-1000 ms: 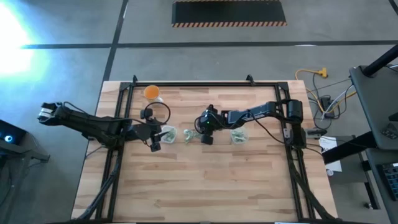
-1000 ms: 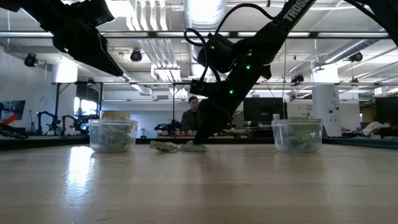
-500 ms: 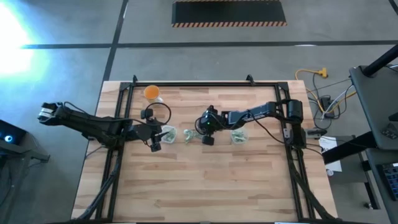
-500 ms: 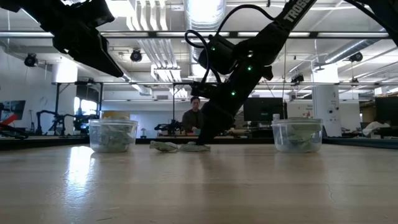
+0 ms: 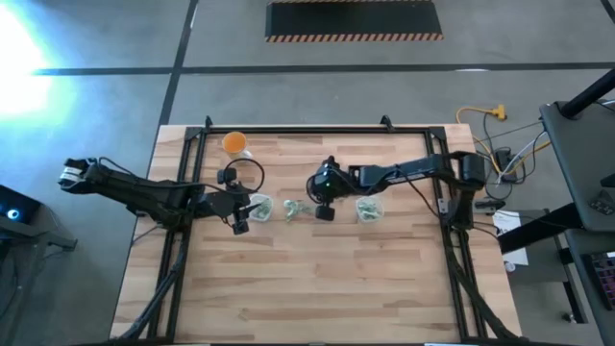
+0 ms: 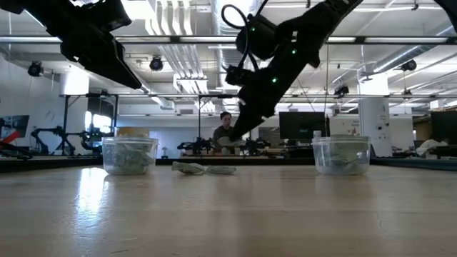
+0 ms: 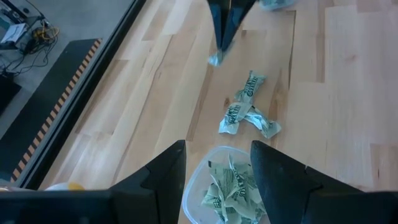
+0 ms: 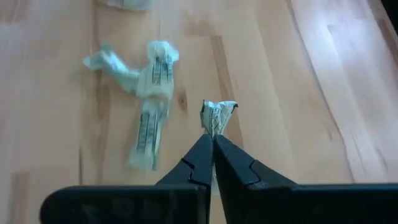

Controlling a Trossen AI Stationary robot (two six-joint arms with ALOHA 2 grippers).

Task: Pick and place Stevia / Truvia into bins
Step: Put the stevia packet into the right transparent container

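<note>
Three crumpled pale green and white Stevia sachets (image 8: 146, 81) lie on the wooden table between two clear bins. The left bin (image 6: 129, 155) and the right bin (image 6: 342, 154) both hold sachets. My right gripper (image 8: 212, 148) hangs above the loose sachets (image 6: 203, 169), shut on one sachet (image 8: 217, 115). My left gripper (image 7: 217, 174) stays open over the left bin (image 7: 230, 186), with nothing between its fingers. My right gripper pinches one crumpled end of the sachet (image 8: 214, 132) between its two fingertips. The fingers slant down from the table's right side. The sachet (image 6: 227, 141) is lifted clear of the table and sticks out past the fingertips.
An orange cup (image 5: 233, 142) stands at the far left of the table. Black frame rails (image 5: 183, 231) run along the left, right and far edges. Bare wood fills the near half of the table.
My right gripper has risen from the table beside the loose sachets and drawn slightly toward the right bin. The sachet between its fingertips has come up with it and now hangs clear of the wood. The other sachets have stayed where they were.
</note>
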